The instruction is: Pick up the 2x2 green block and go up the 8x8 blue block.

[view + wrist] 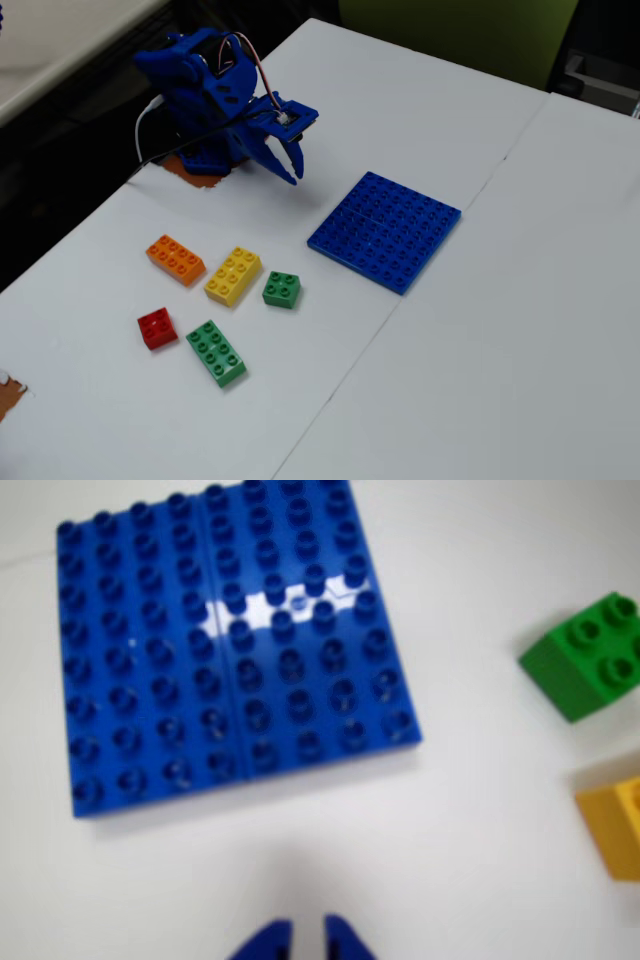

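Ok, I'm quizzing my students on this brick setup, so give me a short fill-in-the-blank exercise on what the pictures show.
1. In the fixed view, the small green block lies right beside the long ____ brick.
2. The blue plate has ____ bricks on it.
3. The pincer holds ____.
4. The small brick nearest the long green brick is ____.

Missing words: yellow; no; nothing; red

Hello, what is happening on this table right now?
A small blue robot arm is raised above the white table, its claw holding nothing. The 2x2 green block sits untouched beside a yellow brick, apart from the 8x8 blue block, which has nothing on it. The pickup has not started.
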Controlling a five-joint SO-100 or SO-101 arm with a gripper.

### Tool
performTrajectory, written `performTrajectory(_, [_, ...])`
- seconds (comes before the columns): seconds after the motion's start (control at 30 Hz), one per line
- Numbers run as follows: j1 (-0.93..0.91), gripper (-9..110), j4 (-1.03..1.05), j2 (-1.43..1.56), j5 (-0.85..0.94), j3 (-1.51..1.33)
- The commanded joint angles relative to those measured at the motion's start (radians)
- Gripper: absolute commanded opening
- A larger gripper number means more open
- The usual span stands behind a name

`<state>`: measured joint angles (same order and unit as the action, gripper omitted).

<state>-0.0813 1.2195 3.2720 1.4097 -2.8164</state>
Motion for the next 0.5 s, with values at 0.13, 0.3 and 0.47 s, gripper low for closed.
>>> performTrajectory(0.13, [-0.043, 13, 0.091, -0.348, -0.230, 0.480])
performTrajectory(0.3, [-0.173, 22, 0.054, -0.518, -0.170, 0.583])
performTrajectory(0.47, [-0.276, 24, 0.020, -0.623, 0.003, 0.595])
